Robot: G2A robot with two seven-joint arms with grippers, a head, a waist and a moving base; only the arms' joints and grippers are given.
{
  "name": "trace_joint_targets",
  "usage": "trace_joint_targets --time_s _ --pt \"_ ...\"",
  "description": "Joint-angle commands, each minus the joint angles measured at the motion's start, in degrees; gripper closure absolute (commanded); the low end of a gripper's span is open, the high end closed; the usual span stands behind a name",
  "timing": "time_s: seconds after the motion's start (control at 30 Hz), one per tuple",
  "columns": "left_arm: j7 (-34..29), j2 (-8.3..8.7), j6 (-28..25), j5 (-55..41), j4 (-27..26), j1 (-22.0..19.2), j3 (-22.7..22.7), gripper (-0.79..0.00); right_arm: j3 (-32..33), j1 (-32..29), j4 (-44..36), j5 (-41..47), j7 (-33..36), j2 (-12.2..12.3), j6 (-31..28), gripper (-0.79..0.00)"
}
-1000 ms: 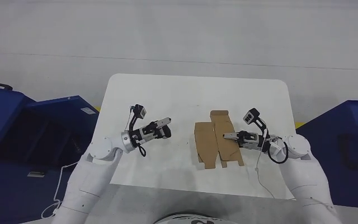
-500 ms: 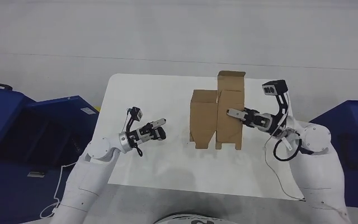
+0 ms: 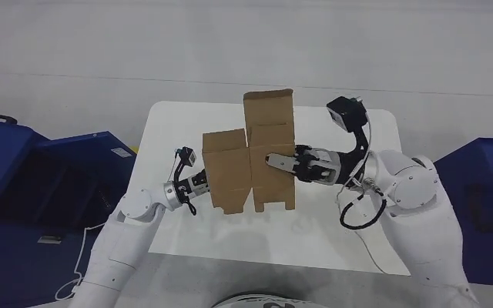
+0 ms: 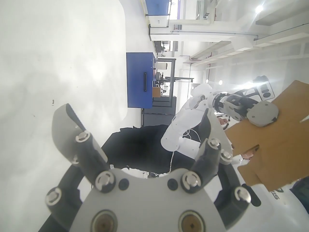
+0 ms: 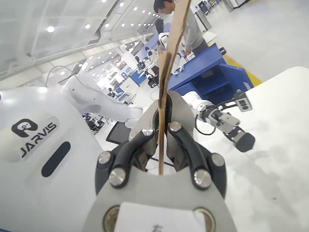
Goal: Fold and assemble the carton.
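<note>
So the biggest thing here is the white rounded-corner table (image 3: 339, 231), with dark blue cabinets (image 3: 54, 177) off both sides of it.

Next up is the flattened brown cardboard carton (image 3: 250, 165). It's lifted off the table and hangs in the air over the middle, broad panels facing up toward the top camera. It isn't folded up at all: two flat panels sit side by side, one with a longer flap sticking out at the far end and short tabs along the near end. From the right wrist you see it edge-on (image 5: 177, 25), thin as a sheet.

The right gripper (image 5: 162, 102) has its fingers clamped on that sheet, one pad on each face. From above, its tip (image 3: 271, 160) sits on the right-hand panel, and the left wrist camera shows a grey pad pressed flat on the cardboard (image 4: 277, 146).

The left gripper (image 4: 134, 114) has its fingers spread wide with nothing between them. It's low over the table, by the carton's left side and partly tucked under it from above. Can't tell if it touches the cardboard.
</note>
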Motion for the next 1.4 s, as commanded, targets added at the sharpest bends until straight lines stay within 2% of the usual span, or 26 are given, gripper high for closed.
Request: trace_joint_targets --time_s 0.0,0.07,0.3,0.47,0.57,0.77,0.93,1.0,1.07,1.17,1.27,1.37 --pt "0.0 0.0 0.0 0.0 0.0 0.0 0.0 -0.785 -0.41 -0.24 0.13 2.4 0.18 0.03 0.12 0.0" --pt "0.0 0.0 0.0 0.0 0.0 0.0 0.0 -0.785 -1.44 -0.73 1.13 10.14 1.86 0.01 3.02 0.0" --pt "0.0 0.0 0.0 0.0 0.0 0.0 0.0 -0.785 -6.55 0.39 10.42 46.87 9.6 -0.93 22.77 0.0" --pt "0.0 0.0 0.0 0.0 0.0 0.0 0.0 -0.785 -14.08 0.11 16.65 73.63 10.39 -2.94 38.69 0.0" --pt "0.0 0.0 0.0 0.0 0.0 0.0 0.0 -0.785 -18.16 -0.82 19.28 89.57 7.71 -4.31 46.87 0.0" --pt "0.0 0.0 0.0 0.0 0.0 0.0 0.0 -0.785 -23.32 -0.87 21.87 102.26 10.72 -6.59 52.44 0.0" --pt "0.0 0.0 0.0 0.0 0.0 0.0 0.0 -0.785 -23.53 0.85 23.63 103.31 12.63 -7.71 53.2 0.0" --pt "0.0 0.0 0.0 0.0 0.0 0.0 0.0 -0.785 -23.02 1.3 23.86 99.78 12.96 -7.84 51.75 0.0" --pt "0.0 0.0 0.0 0.0 0.0 0.0 0.0 -0.785 -21.71 1.9 23.71 93.84 14.38 -7.82 47.74 0.0" --pt "0.0 0.0 0.0 0.0 0.0 0.0 0.0 -0.785 -17.96 3.76 23.89 79.53 14.8 -7.32 36.89 0.0" --pt "0.0 0.0 0.0 0.0 0.0 0.0 0.0 -0.785 -13.36 4.98 23.07 61.81 14.29 -6.46 22.77 0.0" --pt "0.0 0.0 0.0 0.0 0.0 0.0 0.0 -0.785 -8.68 5.46 21.24 46.86 10.51 -5.56 12.68 0.0"
